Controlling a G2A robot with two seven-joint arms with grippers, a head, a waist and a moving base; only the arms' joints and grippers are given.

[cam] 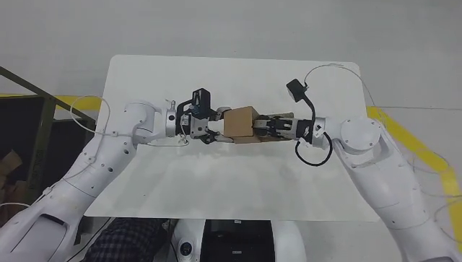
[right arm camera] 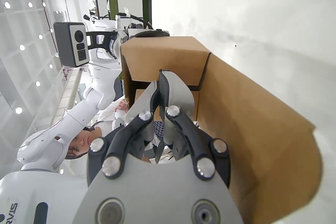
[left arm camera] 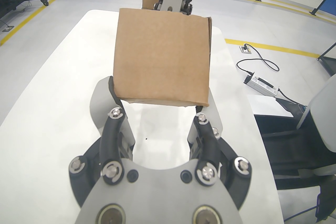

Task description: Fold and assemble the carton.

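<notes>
Nearest the lens in the left wrist view: left end effector (left arm camera: pixel 158 93), fingers (left arm camera: pixel 102 99) spread wide and, seemingly, clamped against the two near corners of a brown cardboard carton (left arm camera: pixel 162 57). Carton held in the air above the white counter (left arm camera: pixel 52 104), touching nothing below, held by the left arm alone near the counter's middle. At the far end, right end effector (right arm camera: pixel 159 86) shut on nothing, closed fingertips against a small end flap at the carton's open mouth. Beside those fingertips, one large rounded brown flap (right arm camera: pixel 262 135) hanging free, not yet folded in.

Likely trouble from here, judged from this hold alone:

- **Crushing:** hollow carton, soft walls, a wide squeeze across the corners, so easy buckling or skewing out of square under too much pressure.
- **Tearing or creasing:** damage at the small end flap with too hard a push of the right arm's closed fingertips.
- **Dropping:** with the left hold released before resting on the counter, probable swing of the whole carton from one thin edge, then slipping out.
- **Snagging:** free flap caught against the right arm's fingers during folding, and bent along the wrong line.
</notes>
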